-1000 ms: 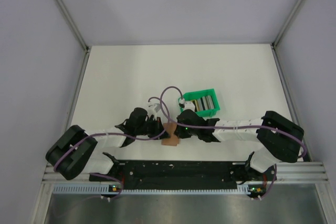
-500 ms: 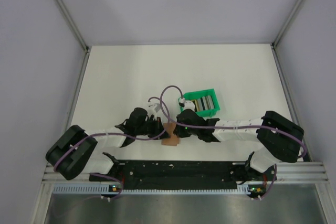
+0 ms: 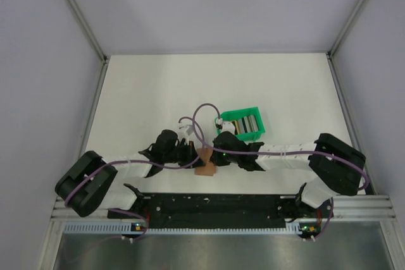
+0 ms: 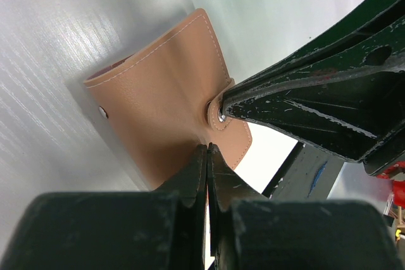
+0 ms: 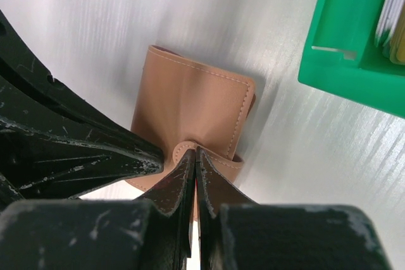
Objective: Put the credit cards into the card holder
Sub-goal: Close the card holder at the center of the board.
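Note:
The tan card holder (image 3: pixel 204 159) lies on the white table between my two grippers, folded. It also shows in the left wrist view (image 4: pixel 158 105) and the right wrist view (image 5: pixel 190 105). My left gripper (image 4: pixel 207 150) is shut with its tips on the middle of the holder's top face. My right gripper (image 5: pixel 195 153) is shut on the small strap tab with the snap (image 4: pixel 219 113), coming in from the opposite side. The credit cards (image 3: pixel 243 122) stand on edge in the green tray (image 3: pixel 251 136); grey and yellow edges (image 5: pixel 393 17) show.
The green tray's wall (image 5: pixel 342 42) is just right of and beyond the card holder. Purple cables (image 3: pixel 199 115) loop above both wrists. The black rail (image 3: pixel 209 203) runs along the near table edge. Grey walls enclose the table.

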Action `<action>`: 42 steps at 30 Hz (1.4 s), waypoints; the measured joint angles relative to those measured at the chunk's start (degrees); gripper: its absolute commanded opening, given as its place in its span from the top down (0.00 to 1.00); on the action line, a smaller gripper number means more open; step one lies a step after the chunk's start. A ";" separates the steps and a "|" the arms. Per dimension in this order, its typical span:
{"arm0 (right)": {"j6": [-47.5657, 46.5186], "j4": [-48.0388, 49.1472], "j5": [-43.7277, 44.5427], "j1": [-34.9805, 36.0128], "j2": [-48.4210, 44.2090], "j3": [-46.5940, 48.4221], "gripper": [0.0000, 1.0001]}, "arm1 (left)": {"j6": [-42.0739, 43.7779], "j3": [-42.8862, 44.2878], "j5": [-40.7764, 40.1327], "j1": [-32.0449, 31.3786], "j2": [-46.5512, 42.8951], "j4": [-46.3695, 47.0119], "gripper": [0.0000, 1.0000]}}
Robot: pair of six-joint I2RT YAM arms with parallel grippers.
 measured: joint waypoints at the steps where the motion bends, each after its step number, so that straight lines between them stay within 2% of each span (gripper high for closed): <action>1: -0.02 -0.31 0.00 0.00 0.11 0.17 0.99 | 0.00 0.00 0.00 0.00 0.00 0.00 1.00; 4: -0.37 -1.55 0.26 0.00 0.63 1.42 0.96 | -0.35 -0.07 -0.07 0.00 0.00 0.02 0.95; 5: -0.81 -2.05 0.50 -0.02 0.66 1.73 0.95 | -0.85 -0.31 -0.11 0.02 -0.04 0.39 0.89; 6: -1.11 -2.16 0.66 -0.07 0.63 1.81 0.94 | -1.66 -0.83 -0.33 0.02 -0.31 1.05 0.77; 8: -1.84 -2.64 0.68 -0.46 0.39 1.84 0.90 | -3.28 -2.38 -1.14 0.00 -1.92 1.99 0.63; 11: -2.75 -4.61 0.59 -1.75 -1.86 1.79 0.85 | -6.14 -4.63 -3.19 -0.15 -8.68 0.04 0.41; 14: -3.10 -5.57 0.63 -2.82 -6.12 1.62 0.80 | -6.58 -4.42 -7.30 -0.09 -16.11 -6.16 0.32; 17: -2.54 -4.98 0.63 -3.08 -9.94 0.07 0.79 | -6.14 -3.28 -11.34 -0.09 -21.51 -12.24 0.30; 21: -0.35 -4.20 0.50 -3.08 -12.52 -4.94 0.78 | -5.73 -2.86 -13.22 -0.07 -20.72 -15.26 0.30; 26: 2.08 -4.26 -0.33 -3.08 -12.63 -9.57 0.77 | -6.29 -3.82 -11.43 0.00 -16.39 -12.63 0.30; 31: 3.04 -2.23 -1.57 -3.08 -12.57 -9.57 0.77 | -7.43 -4.42 -11.13 -0.02 -16.11 -11.50 0.39; 34: 3.37 -0.68 -2.47 -3.08 -12.33 -9.57 0.78 | -8.35 -4.55 -11.43 -0.46 -15.61 -11.50 0.42; 42: 3.54 1.86 -3.39 -3.08 -8.72 -8.96 0.78 | -11.30 -3.43 -15.04 -4.83 -12.72 -10.25 0.45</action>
